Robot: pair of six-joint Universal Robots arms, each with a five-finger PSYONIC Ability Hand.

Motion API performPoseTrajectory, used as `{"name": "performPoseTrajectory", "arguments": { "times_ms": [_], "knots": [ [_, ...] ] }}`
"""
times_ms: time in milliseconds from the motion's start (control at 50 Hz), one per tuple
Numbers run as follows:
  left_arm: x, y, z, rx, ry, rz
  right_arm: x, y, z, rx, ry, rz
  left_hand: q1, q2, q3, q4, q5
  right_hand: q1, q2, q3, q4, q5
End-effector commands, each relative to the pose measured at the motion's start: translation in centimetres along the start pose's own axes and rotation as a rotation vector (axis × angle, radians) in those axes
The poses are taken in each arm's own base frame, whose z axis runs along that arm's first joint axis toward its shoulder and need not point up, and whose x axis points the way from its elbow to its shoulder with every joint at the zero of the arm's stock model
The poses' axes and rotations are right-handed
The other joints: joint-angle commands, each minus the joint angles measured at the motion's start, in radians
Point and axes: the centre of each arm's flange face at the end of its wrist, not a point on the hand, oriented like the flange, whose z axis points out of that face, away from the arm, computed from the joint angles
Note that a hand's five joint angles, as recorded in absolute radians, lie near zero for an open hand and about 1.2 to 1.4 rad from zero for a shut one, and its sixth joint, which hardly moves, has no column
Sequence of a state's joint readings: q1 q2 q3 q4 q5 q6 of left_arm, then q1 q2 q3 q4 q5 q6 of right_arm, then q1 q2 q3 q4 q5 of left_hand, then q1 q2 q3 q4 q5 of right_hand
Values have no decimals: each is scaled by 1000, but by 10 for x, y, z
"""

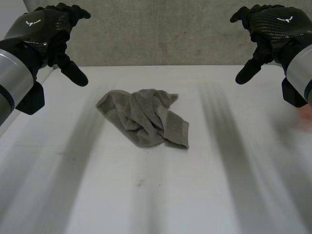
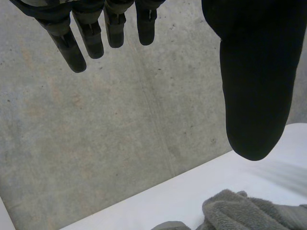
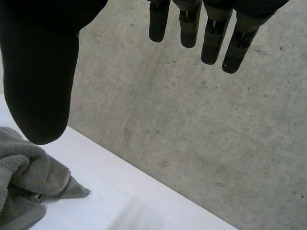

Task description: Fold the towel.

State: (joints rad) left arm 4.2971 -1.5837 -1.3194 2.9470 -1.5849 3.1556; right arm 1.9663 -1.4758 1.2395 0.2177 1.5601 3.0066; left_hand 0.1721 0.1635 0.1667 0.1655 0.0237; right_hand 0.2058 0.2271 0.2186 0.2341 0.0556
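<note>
**Head view.** We see a grey towel [image 1: 144,119] lying crumpled in a loose heap on the white table [image 1: 204,195]. It sits near the table's middle, slightly toward the robot's left and in the far half. One banded hem shows at the heap's near right corner, and the rest is bunched in folds. The towel lies free of both hands. The left hand [image 1: 46,29] hangs in the air over the table's far left corner. Its fingers are spread and relaxed, its thumb points down toward the table, and it holds nothing. The right hand [image 1: 273,24] mirrors it over the far right side, likewise wide and empty, with the thumb angled down and inward. Both hands are well apart from the towel, which lies between them and nearer the robot. Behind the table stands a grey concrete wall [image 1: 161,34].

**Left wrist view.** We see the left hand's fingers [image 2: 72,48] straight and separated, with the thumb [image 2: 252,86] set well apart from them. Part of the towel [image 2: 240,211] lies on the table near the thumb tip, not touching it.

**Right wrist view.** The right hand's fingers [image 3: 211,43] are straight, and the thumb [image 3: 41,86] is held wide from them. The towel's edge [image 3: 24,182] lies on the table near the thumb tip, clear of it.
</note>
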Motion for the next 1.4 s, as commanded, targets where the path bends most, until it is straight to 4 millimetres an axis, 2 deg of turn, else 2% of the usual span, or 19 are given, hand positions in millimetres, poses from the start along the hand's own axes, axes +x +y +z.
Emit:
{"name": "performPoseTrajectory", "arguments": {
  "times_ms": [20, 280, 380, 540, 700, 820, 860, 880, 900, 920, 940, 980, 1080, 1160, 1260, 1280, 1300, 1340, 1400],
  "knots": [
    [0, 7, 3, -19, 1, 2, 1, -1, 1, 7, -4, 0, 2, 11, 8, 9, -24, -31, -53, -44, -60, -56],
    [2, 50, 36, -84, 8, 7, -6, 5, 4, -5, -80, 5, 30, 38, 35, 36, 4, -31, -53, -44, -60, -56],
    [8, 85, 59, -127, 52, 6, -16, 37, 17, -104, -116, 45, 33, 41, 38, 39, 6, -31, -53, -44, -60, -56],
    [28, 159, 109, -196, 241, 61, -45, 128, 51, -336, -137, 379, 50, 59, 56, 57, 24, -31, -53, -44, -60, -56],
    [38, 216, 130, -256, 310, 171, -80, 188, 69, -390, -184, 419, 65, 73, 70, 71, 39, -31, -53, -44, -60, -56],
    [45, 233, 128, -281, 326, 215, -96, 216, 76, -427, -201, 425, 300, 308, 305, 306, 274, 47, 25, 34, 18, 22],
    [47, 234, 123, -303, 295, 221, -102, 229, 82, -440, -200, 436, 566, 574, 571, 572, 539, 499, 477, 486, 471, 474],
    [47, 234, 123, -303, 295, 221, -102, 229, 82, -440, -200, 436, 567, 576, 572, 573, 541, 502, 480, 489, 473, 477],
    [49, 233, 117, -317, 278, 223, -102, 230, 83, -441, -194, 449, 683, 692, 689, 690, 657, 842, 820, 829, 813, 817],
    [49, 233, 117, -317, 278, 223, -102, 230, 83, -441, -194, 449, 684, 693, 690, 691, 658, 845, 824, 832, 817, 821],
    [54, 227, 109, -323, 267, 226, -102, 229, 83, -440, -191, 466, 789, 798, 794, 796, 763, 1187, 1166, 1174, 1159, 1163],
    [60, 218, 98, -327, 266, 222, -99, 224, 82, -435, -184, 479, 866, 875, 872, 873, 840, 1190, 1169, 1178, 1162, 1166],
    [81, 197, 52, -358, 295, 160, -75, 168, 81, -285, -170, 433, 878, 887, 883, 885, 852, 1190, 1169, 1178, 1162, 1166],
    [110, 179, -4, -385, 371, 48, -57, 152, 80, -237, -158, 303, 858, 866, 863, 864, 832, 1190, 1169, 1178, 1162, 1166],
    [134, 169, -53, -413, 457, -48, -53, 151, 60, -285, -204, 48, 673, 681, 678, 679, 646, 1190, 1169, 1178, 1162, 1166],
    [141, 165, -65, -416, 488, -62, -52, 155, 53, -318, -222, -21, 481, 489, 486, 487, 455, 1190, 1169, 1178, 1162, 1166],
    [141, 165, -65, -416, 488, -62, -52, 155, 53, -318, -222, -22, 479, 487, 484, 485, 453, 1190, 1169, 1178, 1162, 1166],
    [146, 161, -77, -416, 512, -68, -52, 163, 41, -368, -247, -132, 61, 70, 66, 68, 35, 1190, 1169, 1178, 1162, 1166],
    [142, 159, -75, -408, 487, -67, -52, 172, 32, -400, -270, -208, 12, 21, 17, 19, -14, 1190, 1169, 1178, 1162, 1166]
  ]
}}
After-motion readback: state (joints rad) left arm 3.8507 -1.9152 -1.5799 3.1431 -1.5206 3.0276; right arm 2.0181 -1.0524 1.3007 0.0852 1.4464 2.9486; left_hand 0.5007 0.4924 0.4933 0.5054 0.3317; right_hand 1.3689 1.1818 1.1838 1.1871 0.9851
